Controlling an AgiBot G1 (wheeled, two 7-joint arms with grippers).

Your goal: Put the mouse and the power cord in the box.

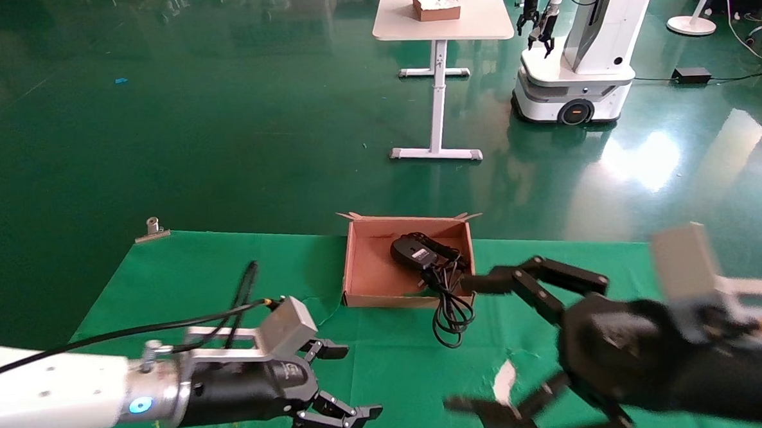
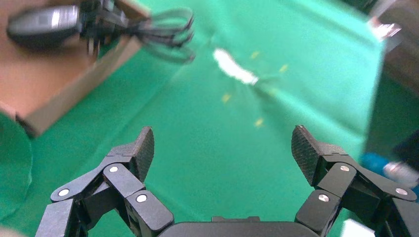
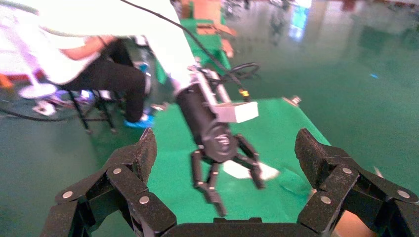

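While the cardboard box [image 1: 371, 272] sits at about twelve o'clock on the green cloth [image 1: 184, 280] in the head view, the mouse [image 1: 412, 251] lies inside it near the middle, black and oval. Just beside the mouse, the power cord [image 1: 450, 298] starts inside the box and spills over the near right wall, so its long loops rest on the cloth outside, toward six o'clock of the box.

The left gripper [image 1: 343, 386] hovers over the cloth at about seven o'clock from the box, fingers spread wide and holding nothing; its wrist view shows both pads [image 2: 143, 148] apart over bare green cloth, with the box corner beyond.

The right gripper [image 1: 483, 344] hangs at about five o'clock from the box, near the cord's loops, also splayed and empty. A white patch shows through a tear in the cloth beneath it.

Farther off, a white table [image 1: 443, 25] carries a smaller brown box [image 1: 437, 5] with white contents.
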